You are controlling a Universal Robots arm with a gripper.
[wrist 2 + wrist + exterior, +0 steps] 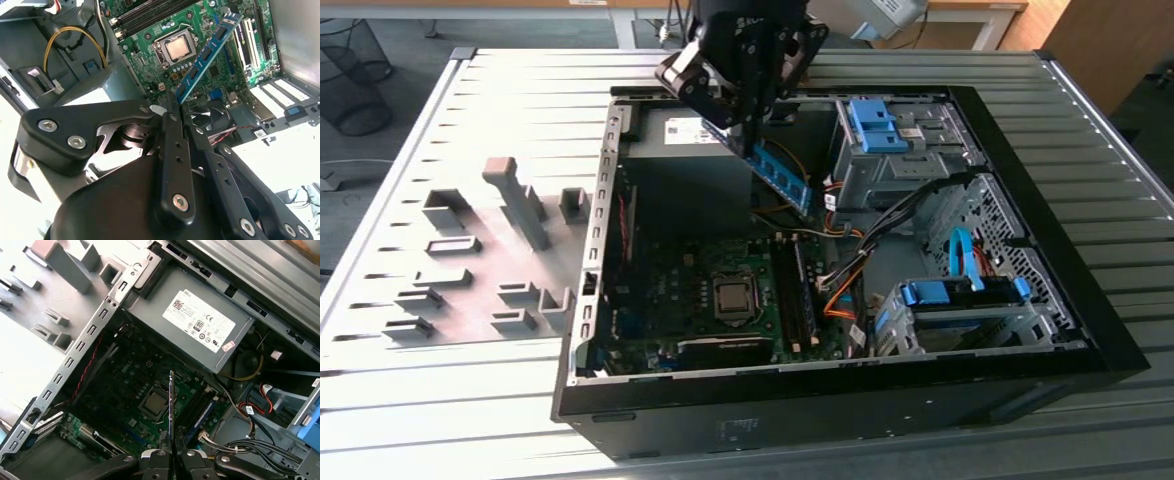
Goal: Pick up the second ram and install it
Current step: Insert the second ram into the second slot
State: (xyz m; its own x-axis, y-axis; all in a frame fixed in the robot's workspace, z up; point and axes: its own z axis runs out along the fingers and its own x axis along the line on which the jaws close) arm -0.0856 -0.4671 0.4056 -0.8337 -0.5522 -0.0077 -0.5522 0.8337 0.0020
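Observation:
My gripper (750, 138) is shut on the second ram (782, 176), a thin blue stick with dark chips. The stick hangs tilted in the air over the open computer case (1067, 250), above the motherboard (680, 290). In the second wrist view the ram (207, 54) sticks out from the gripper (176, 102) towards the processor (176, 48). The first wrist view has the ram (171, 405) edge-on between the closed fingers (159, 456). The long dark memory slots (794, 290) lie below it, beside the processor (735, 298).
A grey power supply (200, 322) sits at the case's far end. Blue drive brackets (881, 125) (961, 292) and loose cables (854, 280) crowd the exterior view's right side. Grey fixture blocks (467, 260) stand on the table (454, 400) to the left.

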